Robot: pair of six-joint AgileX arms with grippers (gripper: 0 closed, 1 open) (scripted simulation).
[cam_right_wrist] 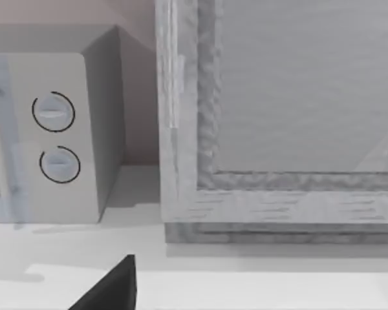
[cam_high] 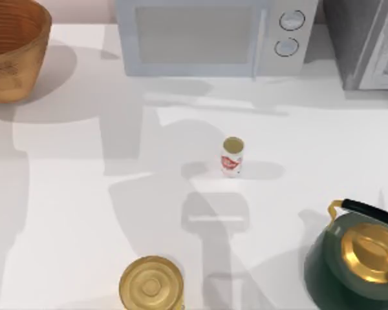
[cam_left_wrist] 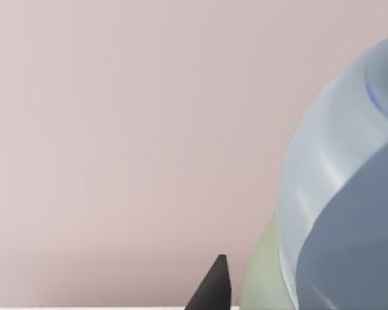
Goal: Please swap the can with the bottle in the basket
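Observation:
The can (cam_high: 232, 157), slim and white with a red mark and a gold top, stands upright near the table's middle. At the back left corner stands the basket (cam_high: 26, 64), orange-brown and woven, cut off by the picture's edge. What shows of its ribbed inside is bare. The bottle (cam_left_wrist: 339, 194), blue and translucent with a pale green label edge, hangs close to the left wrist camera against the pink wall. My left gripper (cam_left_wrist: 265, 294) is shut on it, and one black fingertip (cam_left_wrist: 213, 287) shows beside it. My right gripper (cam_right_wrist: 110, 290) faces the back right of the table.
A white microwave (cam_high: 210, 35) stands at the back centre. A grey cabinet (cam_high: 365, 42) is at the back right. A dark green kettle (cam_high: 359, 265) with a gold lid sits at the front right. A wide gold tin (cam_high: 150, 284) sits at the front, left of centre.

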